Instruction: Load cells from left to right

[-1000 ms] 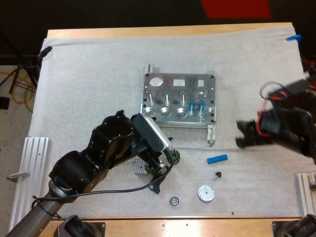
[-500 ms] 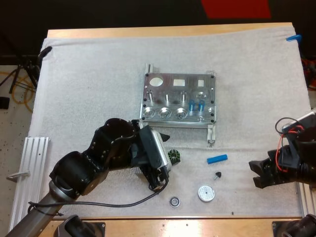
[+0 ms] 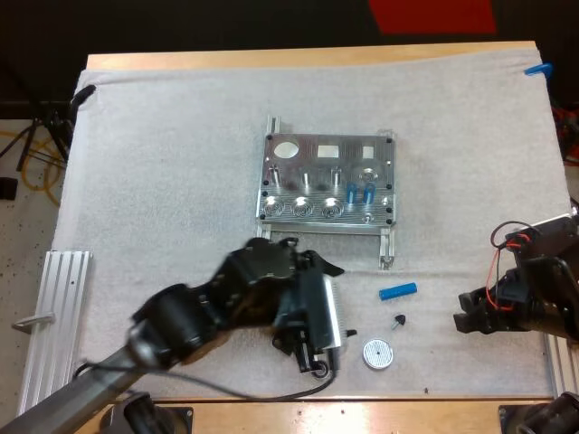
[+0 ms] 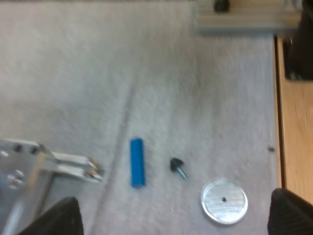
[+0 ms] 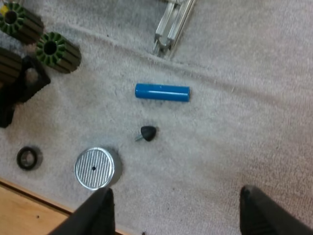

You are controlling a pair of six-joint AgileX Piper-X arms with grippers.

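Note:
The metal fixture (image 3: pixel 327 185) stands mid-mat, with two blue cells (image 3: pixel 361 192) upright in its front row toward the right. A loose blue cell (image 3: pixel 397 291) (image 4: pixel 137 162) (image 5: pixel 162 92) lies on the mat in front of the fixture's right rail. My left gripper (image 3: pixel 336 316) (image 4: pixel 171 218) is well above the mat just left of that cell, fingers wide apart and holding nothing. My right gripper (image 3: pixel 470 312) (image 5: pixel 181 210) is near the mat's right edge, open and holding nothing, with the cell ahead of it.
A small dark knob (image 3: pixel 398 320) (image 5: pixel 146 132) and a ribbed metal disc (image 3: pixel 378 353) (image 5: pixel 94 168) lie close to the loose cell. A black ring (image 5: pixel 27 158) and green-black toothed parts (image 5: pixel 54 49) sit beside the left arm. Aluminium rails (image 3: pixel 54 307) flank the mat.
My left arm swung right, toward the loose blue cell, covering the toothed parts in the high view. My right arm drew back and down to the mat's right edge.

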